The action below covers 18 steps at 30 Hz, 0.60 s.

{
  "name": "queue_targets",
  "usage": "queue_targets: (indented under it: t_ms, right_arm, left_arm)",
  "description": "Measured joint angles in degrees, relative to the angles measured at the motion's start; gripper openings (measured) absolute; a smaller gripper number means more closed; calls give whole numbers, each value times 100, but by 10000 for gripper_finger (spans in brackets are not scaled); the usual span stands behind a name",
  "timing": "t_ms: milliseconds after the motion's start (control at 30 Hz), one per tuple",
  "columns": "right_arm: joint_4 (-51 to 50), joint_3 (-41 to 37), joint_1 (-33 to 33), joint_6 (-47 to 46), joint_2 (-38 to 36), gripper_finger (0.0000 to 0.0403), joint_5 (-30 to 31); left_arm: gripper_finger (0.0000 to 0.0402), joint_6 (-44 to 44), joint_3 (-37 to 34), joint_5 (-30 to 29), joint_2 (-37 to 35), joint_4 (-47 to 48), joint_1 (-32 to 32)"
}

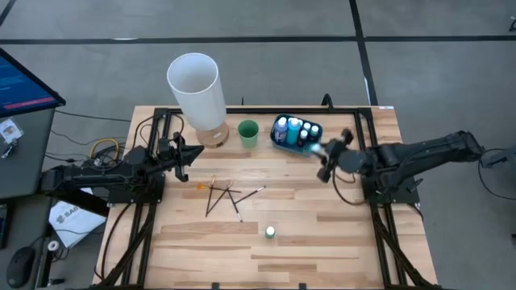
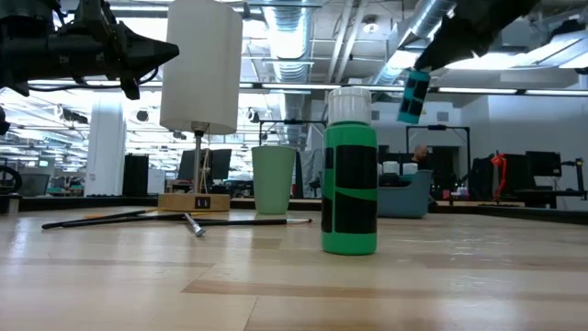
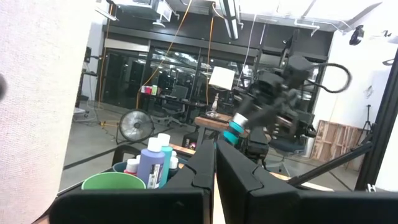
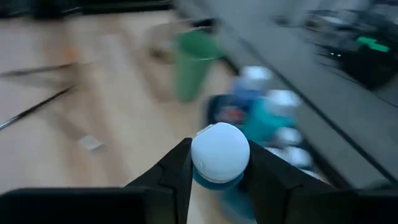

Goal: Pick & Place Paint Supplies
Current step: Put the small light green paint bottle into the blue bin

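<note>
My right gripper (image 4: 219,167) is shut on a small teal, white-capped paint bottle (image 1: 311,147), held in the air just beside the blue tray (image 1: 284,142), which holds several other white-capped bottles (image 1: 299,127). A green bottle (image 2: 349,175) stands upright on its base on the table, nearer the front edge. Thin dark brushes (image 1: 225,196) lie crossed flat on the wood at mid-table. My left gripper (image 1: 190,153) hovers shut above the table, left of the brushes and touching nothing. My right gripper pinches the teal bottle between its two fingers at the white cap (image 4: 219,149), the top end. The fingers (image 2: 439,44) come slanting down from the table's right. The bottle is lifted clear and its body (image 2: 413,97) hangs below them, slightly tilted.
A green cup (image 1: 248,133) stands just left of the tray. A white-shaded lamp (image 1: 196,84) on a wooden base stands at the far left of the table. Dark frame rails (image 1: 145,217) run along both sides. Bare wood lies toward the near edge.
</note>
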<state>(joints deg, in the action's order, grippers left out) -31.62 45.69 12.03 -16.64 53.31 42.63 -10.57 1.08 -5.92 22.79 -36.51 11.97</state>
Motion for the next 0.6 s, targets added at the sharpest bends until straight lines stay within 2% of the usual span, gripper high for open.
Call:
queue_targets:
  t_ms: [100, 333, 467, 600]
  right_arm:
    - [-247, 0, -427, -205, -156, 114, 217]
    - [-444, -112, -1289, -409, -78, 114, 189]
    - [-298, -391, -1768, -370, -84, 114, -142]
    - [404, -759, -2195, -91, -133, 114, -724]
  left_arm:
    - [2, 1, 0, -1, -2, -1, 0]
    - [2, 1, 0, 1, -2, 0, 0]
    - [2, 1, 0, -1, 0, 1, 0]
    - [2, 0, 0, 0, -2, -1, -2]
